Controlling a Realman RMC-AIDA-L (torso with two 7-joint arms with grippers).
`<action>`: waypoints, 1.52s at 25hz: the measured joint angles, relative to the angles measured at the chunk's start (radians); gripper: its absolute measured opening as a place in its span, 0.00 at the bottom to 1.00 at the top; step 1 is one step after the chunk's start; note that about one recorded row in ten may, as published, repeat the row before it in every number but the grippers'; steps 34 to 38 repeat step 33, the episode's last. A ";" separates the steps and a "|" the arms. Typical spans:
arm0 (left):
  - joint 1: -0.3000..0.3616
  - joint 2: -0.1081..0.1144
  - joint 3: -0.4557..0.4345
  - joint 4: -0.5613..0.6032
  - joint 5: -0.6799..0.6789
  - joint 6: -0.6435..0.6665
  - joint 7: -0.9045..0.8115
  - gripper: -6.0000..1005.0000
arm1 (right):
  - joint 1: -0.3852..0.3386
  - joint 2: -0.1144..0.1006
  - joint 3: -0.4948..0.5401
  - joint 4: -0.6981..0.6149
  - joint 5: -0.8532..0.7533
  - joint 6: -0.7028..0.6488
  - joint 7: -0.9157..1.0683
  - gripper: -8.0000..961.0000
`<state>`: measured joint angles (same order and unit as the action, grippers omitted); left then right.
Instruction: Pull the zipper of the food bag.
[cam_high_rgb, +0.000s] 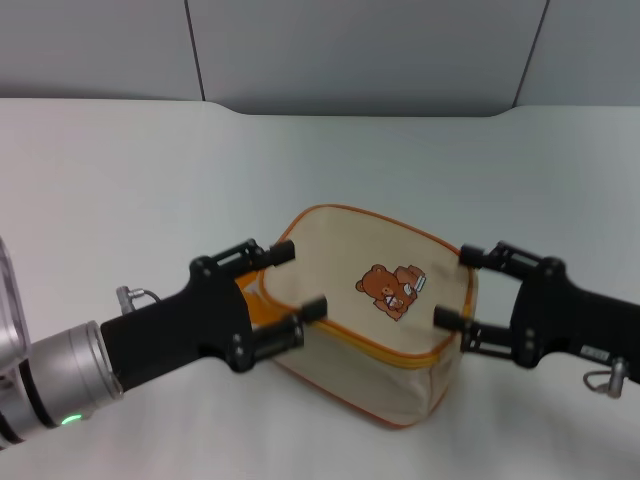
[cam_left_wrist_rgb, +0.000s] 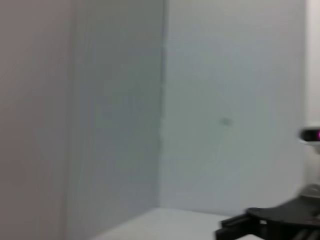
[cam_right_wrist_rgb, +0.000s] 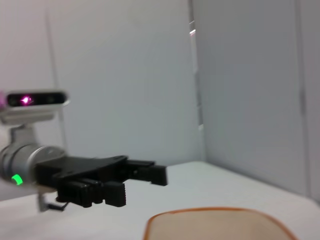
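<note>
Both grippers flank the food bag (cam_high_rgb: 370, 310), fingers spread, gripping nothing. I would pinch its left end with the left gripper (cam_high_rgb: 290, 290), then bring the right gripper (cam_high_rgb: 455, 290) to the zipper (cam_high_rgb: 400, 357).

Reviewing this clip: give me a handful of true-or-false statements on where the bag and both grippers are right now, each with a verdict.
1. The food bag lies on the white table between the two arms. True.
2. The left gripper is open, its fingers at the bag's left end. True.
3. The right gripper is parked far from the bag. False: it is open at the bag's right end.
4. The bear picture faces up toward the head camera. True.
5. The bag stands fully unzipped with food showing. False: no contents show; the zipper band runs along the near edge.
</note>
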<state>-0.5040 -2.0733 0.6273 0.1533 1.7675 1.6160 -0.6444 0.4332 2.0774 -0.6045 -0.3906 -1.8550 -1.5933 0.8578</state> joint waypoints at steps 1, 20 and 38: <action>0.002 0.000 0.031 0.024 0.000 0.010 -0.020 0.58 | 0.001 -0.001 -0.025 -0.008 0.000 -0.002 0.014 0.86; 0.055 0.002 0.127 0.117 -0.001 0.036 -0.081 0.82 | 0.015 -0.013 -0.100 -0.022 0.000 -0.094 0.049 0.86; 0.066 0.002 0.127 0.118 -0.002 0.036 -0.061 0.82 | 0.015 -0.013 -0.114 -0.022 -0.001 -0.094 0.045 0.86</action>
